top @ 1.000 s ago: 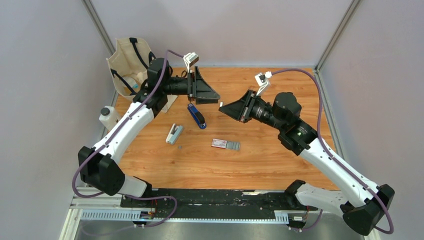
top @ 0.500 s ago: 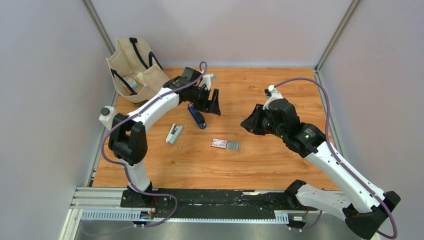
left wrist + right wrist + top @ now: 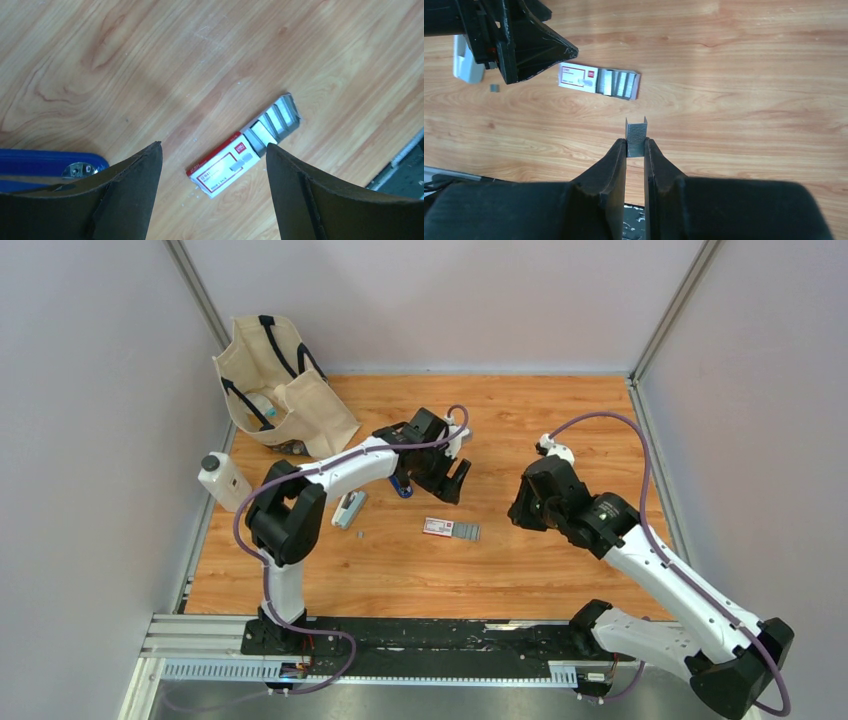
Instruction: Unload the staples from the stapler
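The small light grey stapler (image 3: 348, 508) lies on the wooden table left of centre; its end shows in the right wrist view (image 3: 464, 65). My right gripper (image 3: 635, 146) is shut on a small grey block of staples (image 3: 636, 135) and holds it above the bare wood, right of centre in the top view (image 3: 517, 508). My left gripper (image 3: 214, 146) is open and empty, hovering above a red-and-white box (image 3: 225, 167); in the top view it (image 3: 452, 480) is just behind that box. A tiny staple piece (image 3: 360, 534) lies by the stapler.
The red-and-white box (image 3: 438, 527) has its tray slid out with several grey staple strips (image 3: 467, 531). A dark blue bar (image 3: 400, 485) lies under my left arm. A beige bag (image 3: 275, 380) stands at the back left, a white bottle (image 3: 222, 478) at the left edge.
My left arm has swung from the back of the table forward and down, over the box. My right gripper has turned downward and dropped lower toward the table.
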Available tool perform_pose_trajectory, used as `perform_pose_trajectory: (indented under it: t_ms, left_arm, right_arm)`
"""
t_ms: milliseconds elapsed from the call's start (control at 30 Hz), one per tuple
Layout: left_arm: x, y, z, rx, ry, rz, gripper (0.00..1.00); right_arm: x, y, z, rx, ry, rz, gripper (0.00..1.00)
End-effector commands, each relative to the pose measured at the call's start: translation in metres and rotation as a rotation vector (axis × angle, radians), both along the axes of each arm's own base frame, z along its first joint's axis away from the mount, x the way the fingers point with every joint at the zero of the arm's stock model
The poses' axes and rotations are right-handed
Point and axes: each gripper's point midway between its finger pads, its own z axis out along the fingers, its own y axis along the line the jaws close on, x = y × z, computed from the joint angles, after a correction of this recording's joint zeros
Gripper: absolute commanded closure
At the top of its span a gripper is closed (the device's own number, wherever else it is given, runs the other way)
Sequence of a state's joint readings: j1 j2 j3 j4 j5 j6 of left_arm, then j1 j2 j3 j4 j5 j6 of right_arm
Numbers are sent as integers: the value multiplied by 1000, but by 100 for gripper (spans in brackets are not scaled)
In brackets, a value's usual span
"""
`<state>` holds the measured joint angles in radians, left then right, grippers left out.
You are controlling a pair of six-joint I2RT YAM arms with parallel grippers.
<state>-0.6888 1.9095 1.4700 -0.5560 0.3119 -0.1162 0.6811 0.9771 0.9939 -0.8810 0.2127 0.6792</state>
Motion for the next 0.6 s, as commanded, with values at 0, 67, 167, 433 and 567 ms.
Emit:
perform_pose_trajectory:
  t_ms: [0,67,167,433,567]
  left_arm:
    - [4,-5,-24,32,-42,-16,16]
    - [4,-4,-32,42,-27,9,16]
    - [3,0,-43,69,-4,52,19]
    - [-4,20,-67,145,-3,139,34]
    - [-11,26,-73,171,1,136,36]
  right_arm:
    - [1,-15,-7,-32,0,-37,89]
    - [1,-17,-9,-30,2,-42,89]
    - [3,-20,-11,-26,0,-51,89]
    - [6,-19,-18,-17,7,-41,89]
    - [9,-16,-21,-12,13,-32,89]
